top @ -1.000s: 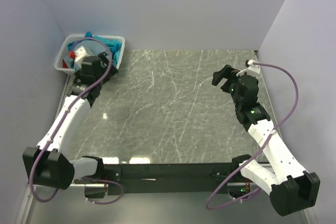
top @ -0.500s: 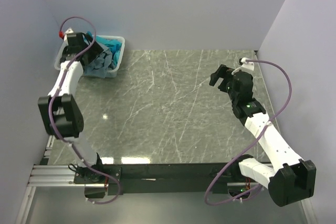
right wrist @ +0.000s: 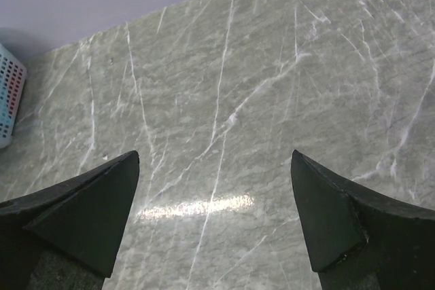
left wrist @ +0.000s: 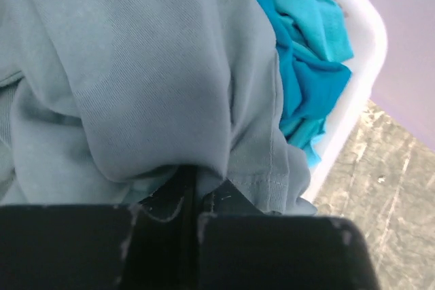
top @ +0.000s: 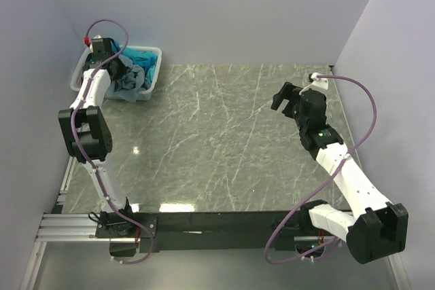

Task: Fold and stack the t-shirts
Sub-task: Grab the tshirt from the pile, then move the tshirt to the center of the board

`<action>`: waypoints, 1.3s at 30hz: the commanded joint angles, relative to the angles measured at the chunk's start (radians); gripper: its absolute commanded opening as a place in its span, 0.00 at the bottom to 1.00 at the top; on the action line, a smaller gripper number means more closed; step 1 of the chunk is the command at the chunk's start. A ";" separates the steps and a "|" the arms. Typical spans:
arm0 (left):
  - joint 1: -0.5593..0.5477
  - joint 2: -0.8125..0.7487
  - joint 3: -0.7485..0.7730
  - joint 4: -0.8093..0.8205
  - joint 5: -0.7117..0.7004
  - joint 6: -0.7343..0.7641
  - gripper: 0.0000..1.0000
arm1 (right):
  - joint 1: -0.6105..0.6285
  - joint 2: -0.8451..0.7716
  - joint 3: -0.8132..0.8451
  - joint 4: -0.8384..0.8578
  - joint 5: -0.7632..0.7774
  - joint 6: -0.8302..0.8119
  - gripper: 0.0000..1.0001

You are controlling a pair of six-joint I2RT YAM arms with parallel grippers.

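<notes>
The t-shirts lie heaped in a white plastic basket [top: 153, 52] at the table's far left corner. A dusty grey-blue t-shirt [top: 126, 85] hangs over the basket's front, with a turquoise one [top: 144, 59] behind it. My left gripper [top: 112, 67] reaches into the basket and is shut on a fold of the grey-blue t-shirt [left wrist: 136, 79], which bunches over the closed jaws of the left gripper [left wrist: 194, 191]. Turquoise cloth [left wrist: 306, 66] lies beside it against the basket wall [left wrist: 363, 45]. My right gripper [top: 284, 96] hovers open over the right of the table, and nothing sits between the fingers of the right gripper [right wrist: 214, 161].
The grey-green marble tabletop [top: 217, 140] spreads between the two arms. Lilac walls close in the left, back and right sides. A corner of the basket [right wrist: 8, 93] shows at the left edge of the right wrist view.
The left arm swung down and back, bringing its gripper from the basket's near side to over the cloth, and the jaws closed on the grey-blue t-shirt. The right arm shifted only slightly.
</notes>
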 commanded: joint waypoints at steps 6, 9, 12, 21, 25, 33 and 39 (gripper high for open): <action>0.002 -0.374 -0.107 0.214 0.147 0.022 0.01 | -0.002 -0.037 0.031 0.021 0.017 -0.013 0.98; -0.001 -0.503 -0.129 0.296 0.288 0.003 0.01 | 0.000 -0.054 0.016 0.036 0.008 -0.007 0.97; -0.023 -0.606 -0.129 0.365 0.411 -0.021 0.01 | 0.000 -0.074 0.001 0.053 -0.003 0.000 0.97; -0.448 -0.734 -0.086 0.380 0.488 0.129 0.03 | -0.002 -0.166 -0.056 0.075 -0.016 0.028 0.97; -0.566 -0.719 -0.084 0.438 0.509 0.112 0.02 | 0.000 -0.220 -0.082 0.098 0.014 0.036 0.97; -0.609 -0.607 -0.228 0.382 0.167 0.086 0.30 | -0.002 -0.225 -0.064 0.023 0.096 0.039 0.97; -0.590 -0.542 -0.375 0.225 -0.199 0.013 1.00 | 0.000 -0.168 -0.030 -0.019 0.097 0.039 0.99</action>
